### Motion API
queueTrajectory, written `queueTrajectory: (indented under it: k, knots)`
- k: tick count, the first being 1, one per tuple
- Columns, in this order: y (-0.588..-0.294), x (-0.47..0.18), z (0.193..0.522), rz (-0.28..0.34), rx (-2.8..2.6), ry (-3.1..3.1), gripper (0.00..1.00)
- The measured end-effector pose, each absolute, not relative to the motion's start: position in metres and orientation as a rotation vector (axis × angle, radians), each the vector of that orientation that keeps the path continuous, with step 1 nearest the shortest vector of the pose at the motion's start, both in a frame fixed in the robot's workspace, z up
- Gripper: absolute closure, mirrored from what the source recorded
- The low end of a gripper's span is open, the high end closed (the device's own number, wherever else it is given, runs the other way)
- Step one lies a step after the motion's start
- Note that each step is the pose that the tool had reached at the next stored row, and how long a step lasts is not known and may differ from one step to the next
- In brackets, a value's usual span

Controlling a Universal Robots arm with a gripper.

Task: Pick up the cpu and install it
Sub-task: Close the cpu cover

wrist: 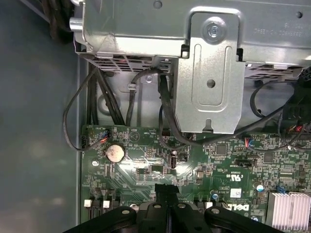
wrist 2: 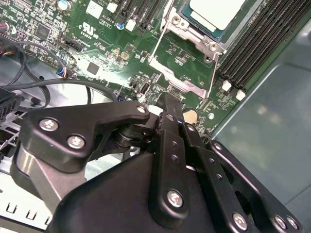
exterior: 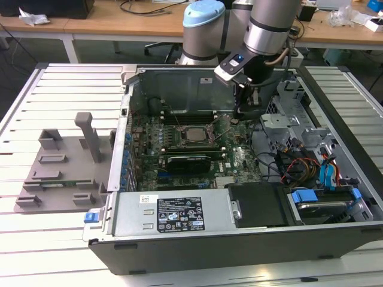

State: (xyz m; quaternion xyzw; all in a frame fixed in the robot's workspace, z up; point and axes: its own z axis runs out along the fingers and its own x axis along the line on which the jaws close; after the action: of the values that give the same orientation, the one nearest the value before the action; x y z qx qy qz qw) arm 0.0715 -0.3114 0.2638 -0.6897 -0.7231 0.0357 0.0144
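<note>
**Desk:** What is the end effector doing?

**Photographer:** The end effector (wrist 2: 168, 103) is hanging low inside the open computer case (exterior: 179, 84), its black fingers (wrist 2: 170, 121) pressing together and gripping nothing. It is hovering close over the green motherboard (wrist: 146, 170), a round silver coin cell (wrist: 115, 153) lying just beside its tip.

**Desk:** And where is the cpu lying?

**Photographer:** The cpu (wrist 2: 216, 12) is sitting in its socket (wrist 2: 181, 22), silver top facing up, near the end effector but apart from it, toward the exterior view's left of it. A silver socket plate (wrist 2: 177, 73) with wire levers is lying between the two.

**Desk:** What is surrounding them?

**Photographer:** Black memory slots (wrist 2: 248, 53) are running alongside the socket. A grey metal drive cage (wrist: 209, 73) and black cables (wrist: 165, 111) are sitting just beyond the end effector, on the side away from the cpu. Well away, outside the case, a grey moulded tray (exterior: 60, 167) is resting on the slatted white bench (exterior: 66, 84).
</note>
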Motion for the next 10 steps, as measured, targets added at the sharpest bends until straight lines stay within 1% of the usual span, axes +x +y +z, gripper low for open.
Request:
queueTrajectory:
  k: [10]
  knots:
    - [-0.3114,0.0716,0.2568,0.111,-2.147,-2.251,0.89]
